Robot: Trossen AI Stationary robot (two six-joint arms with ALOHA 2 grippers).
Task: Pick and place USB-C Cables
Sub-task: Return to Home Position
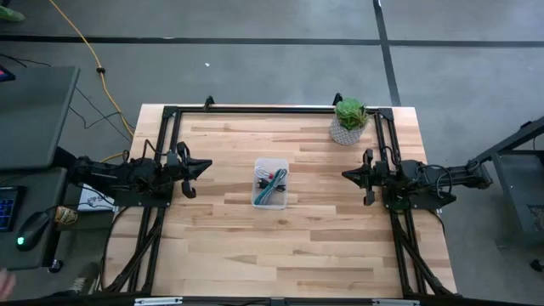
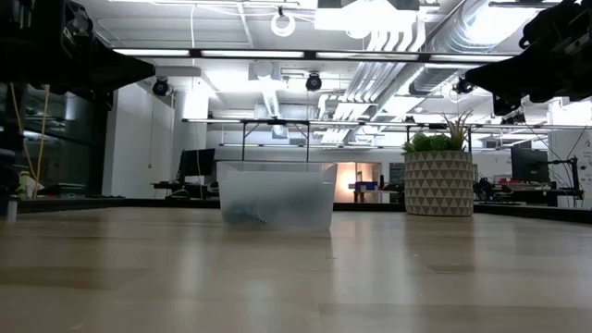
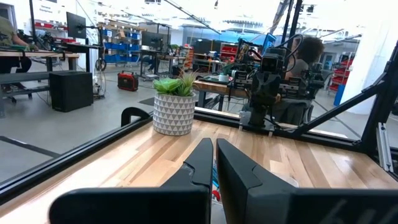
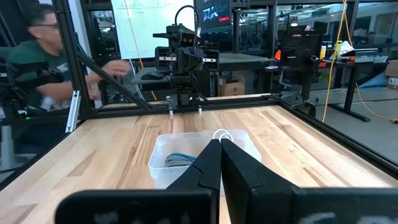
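Note:
The USB-C cables (image 1: 271, 184) lie bundled inside the clear plastic tub (image 1: 257, 167) at the table's middle; teal-blue, red-and-white and dark strands show in the high view. A teal-blue bundle (image 4: 178, 160) shows in the tub (image 4: 163, 145) in the right wrist view. In the low view the tub (image 2: 277, 195) stands on the table. My left gripper (image 1: 206, 167) hovers at the table's left side, shut, pointing at the tub. My right gripper (image 1: 346, 174) hovers at the right side, shut, pointing at the tub. Both are above the table and hold nothing.
A potted plant (image 1: 349, 119) in a white patterned pot stands at the far right of the table. A black frame (image 1: 255, 109) runs along the table's far edge. A yellow cord (image 1: 89, 51) lies on the floor. A person (image 4: 37, 56) moves beyond the left side.

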